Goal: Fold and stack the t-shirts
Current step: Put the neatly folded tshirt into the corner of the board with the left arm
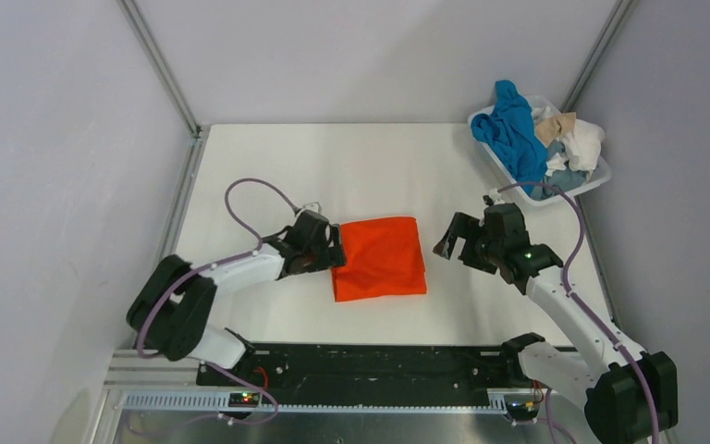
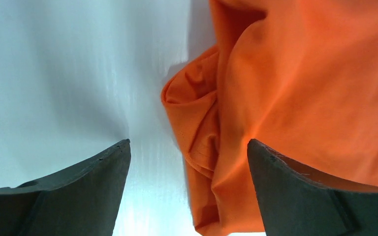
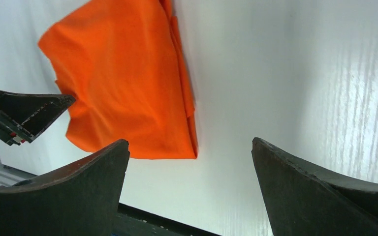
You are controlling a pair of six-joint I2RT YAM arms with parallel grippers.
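Note:
The bright orange t-shirt (image 1: 381, 256) lies folded into a rough square on the white table, mid-centre. My left gripper (image 1: 335, 251) is open at its left edge, low over the table; in the left wrist view the shirt's bunched edge (image 2: 211, 147) lies between the open fingers, one finger (image 2: 285, 191) over the cloth. My right gripper (image 1: 455, 240) is open and empty, a little right of the shirt, above bare table; the shirt (image 3: 123, 88) shows ahead of it. The blue (image 1: 516, 129), beige (image 1: 556, 127), white (image 1: 584, 141) and pale grey-blue (image 1: 564, 178) t-shirts lie heaped in the basket.
A white plastic basket (image 1: 495, 157) stands at the table's back right corner. Metal frame posts rise at both back corners. The black base rail (image 1: 370, 375) runs along the near edge, seen too in the right wrist view (image 3: 142, 221).

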